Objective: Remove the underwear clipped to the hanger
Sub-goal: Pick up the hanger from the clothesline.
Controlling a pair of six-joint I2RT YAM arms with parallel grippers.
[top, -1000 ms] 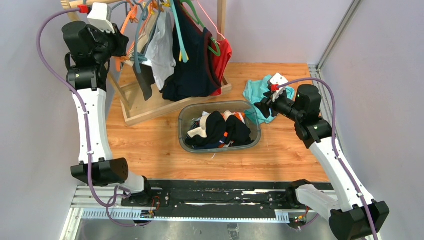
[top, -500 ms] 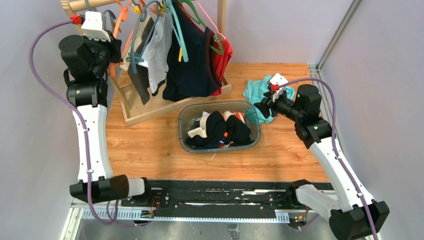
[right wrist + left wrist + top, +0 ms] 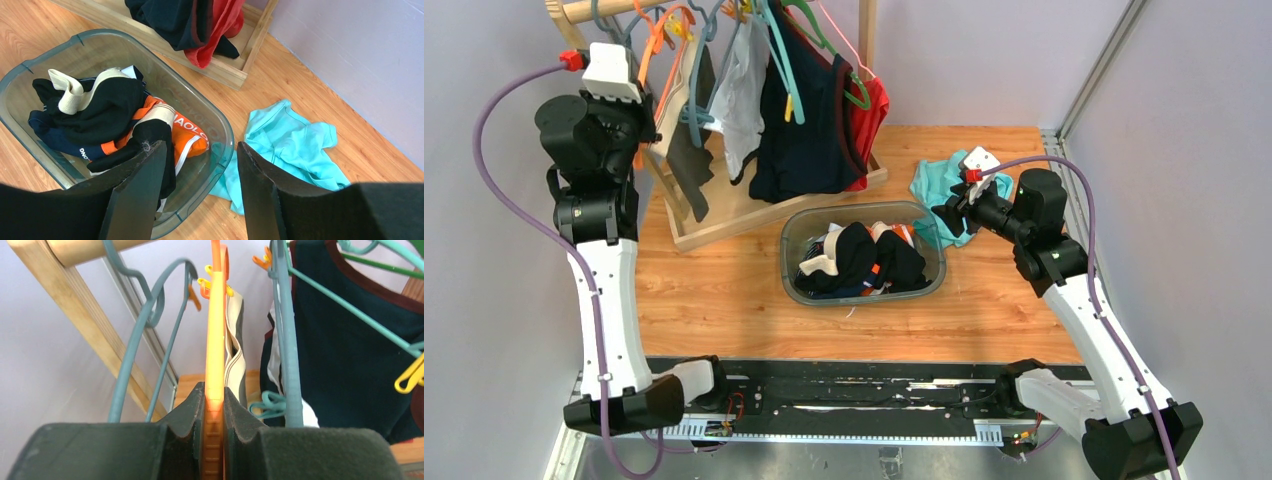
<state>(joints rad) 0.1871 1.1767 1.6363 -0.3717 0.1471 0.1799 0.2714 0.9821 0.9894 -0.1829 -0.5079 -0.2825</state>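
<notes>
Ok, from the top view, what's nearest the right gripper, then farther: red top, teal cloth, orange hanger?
1. Teal cloth, beside the right gripper.
2. Red top, hanging at the back.
3. Orange hanger, far left, in the left gripper.

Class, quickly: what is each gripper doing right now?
Left gripper: shut on the orange hanger.
Right gripper: open, holding nothing.

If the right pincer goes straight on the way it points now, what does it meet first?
Most likely the clear tub's rim, beside the teal cloth; the open right pincer frames that edge. Depth is unclear: it might land on the orange briefs inside.
</notes>
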